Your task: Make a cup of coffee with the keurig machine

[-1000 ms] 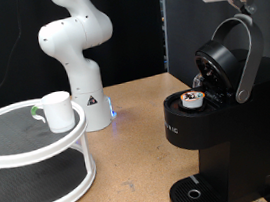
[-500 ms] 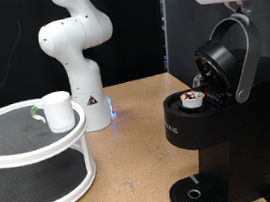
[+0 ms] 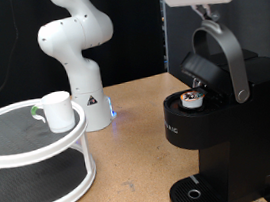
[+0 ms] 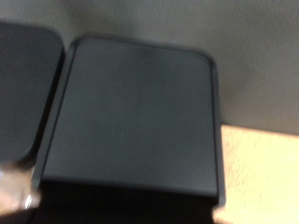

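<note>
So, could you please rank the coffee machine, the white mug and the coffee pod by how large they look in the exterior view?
1. Coffee machine, nearest the camera.
2. White mug, on the round stand, farther back.
3. Coffee pod, in the machine's open holder.

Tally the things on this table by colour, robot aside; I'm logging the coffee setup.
White: 2, the cup and the two-tier stand.
Black: 1, the keurig machine.
White with coloured lid: 1, the pod in the brewer.
Total: 4.

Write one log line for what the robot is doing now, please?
gripper: above keurig machine lid handle | lid: open, pod inside | cup: on white tiered stand, untouched
</note>
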Controlling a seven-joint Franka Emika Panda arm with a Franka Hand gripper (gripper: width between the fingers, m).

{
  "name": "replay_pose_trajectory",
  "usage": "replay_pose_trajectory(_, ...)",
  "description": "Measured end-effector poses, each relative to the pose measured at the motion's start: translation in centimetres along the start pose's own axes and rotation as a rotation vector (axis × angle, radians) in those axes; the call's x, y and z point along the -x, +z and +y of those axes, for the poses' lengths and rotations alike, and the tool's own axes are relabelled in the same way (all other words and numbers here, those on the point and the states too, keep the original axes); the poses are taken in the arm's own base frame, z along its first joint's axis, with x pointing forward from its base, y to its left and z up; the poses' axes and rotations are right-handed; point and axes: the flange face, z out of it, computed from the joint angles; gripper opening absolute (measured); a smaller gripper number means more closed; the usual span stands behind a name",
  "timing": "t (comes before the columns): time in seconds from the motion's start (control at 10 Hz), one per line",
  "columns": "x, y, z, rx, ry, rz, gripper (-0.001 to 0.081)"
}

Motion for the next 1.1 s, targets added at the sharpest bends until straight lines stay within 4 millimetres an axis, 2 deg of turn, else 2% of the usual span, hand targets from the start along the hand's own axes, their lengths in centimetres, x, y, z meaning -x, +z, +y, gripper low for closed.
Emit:
replay_pose_trajectory(0.3,3.0,-0.5,2.6,0.031,0.023,-0.043,0.0005)
replay_pose_trajectory(0.5,4.3,-0.4,3.7,0.037,0.037,-0.059,0.0005)
replay_pose_trajectory(1.1,6.0,0.2,5.0,0.055,0.051,-0.102,0.0005)
